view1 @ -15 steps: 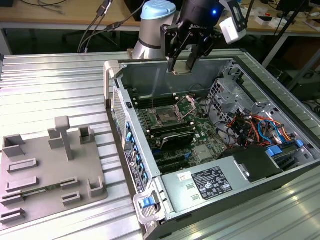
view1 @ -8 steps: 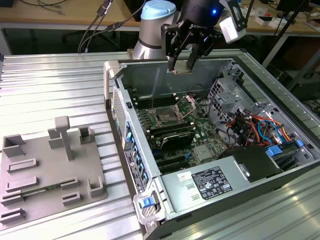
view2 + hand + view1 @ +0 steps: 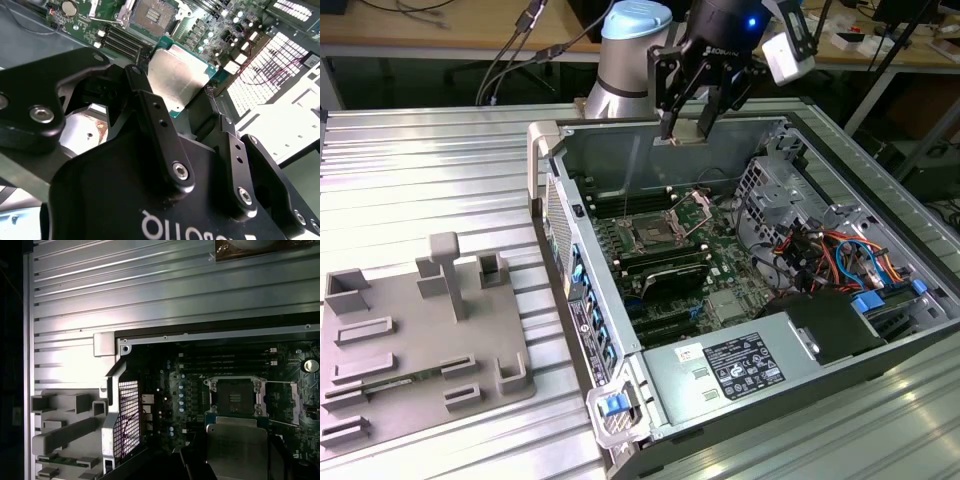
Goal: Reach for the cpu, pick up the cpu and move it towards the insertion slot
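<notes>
Cpu (image 3: pixel 180 75), silvery with a thin green rim, sits pinched between the black fingers (image 3: pixel 160 130) of the claw (image 3: pixel 692 128), held in the air above the open computer case (image 3: pixel 620 300). In the exterior view the arm (image 3: pixel 625 50) reaches down from the far side of the case, with the claw hanging over the case's far wall. Both wrist views show the chip's flat metal face, with the motherboard (image 3: pixel 185 390) beyond it. The slot (image 3: pixel 650 235), a square socket with a shiny frame and dark centre, lies on that board, well below the chip and apart from it. The case rests on a ribbed metal table (image 3: pixel 420 170). To the exterior view's left of the case sits a grey fixture tray (image 3: pixel 400 340) with upright posts. Behind the table, cables hang from a wooden desk (image 3: pixel 420 25).
</notes>
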Robot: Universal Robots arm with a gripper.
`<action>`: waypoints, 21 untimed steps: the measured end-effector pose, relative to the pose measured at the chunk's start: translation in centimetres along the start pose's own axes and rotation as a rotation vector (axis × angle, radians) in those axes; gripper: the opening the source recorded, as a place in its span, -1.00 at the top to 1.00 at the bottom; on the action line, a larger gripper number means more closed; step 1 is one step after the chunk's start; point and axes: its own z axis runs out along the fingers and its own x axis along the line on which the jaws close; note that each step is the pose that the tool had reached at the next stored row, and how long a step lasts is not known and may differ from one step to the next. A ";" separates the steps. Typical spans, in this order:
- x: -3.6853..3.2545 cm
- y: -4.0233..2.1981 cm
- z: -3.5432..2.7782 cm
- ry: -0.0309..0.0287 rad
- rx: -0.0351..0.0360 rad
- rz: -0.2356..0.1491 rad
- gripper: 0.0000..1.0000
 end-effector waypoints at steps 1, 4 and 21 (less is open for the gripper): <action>-0.02 0.12 0.01 0.0000 -0.0001 0.002 -0.09; -0.13 0.51 0.06 -0.0003 -0.0002 0.008 -0.09; -0.79 1.74 0.18 -0.0011 -0.0008 0.029 -0.09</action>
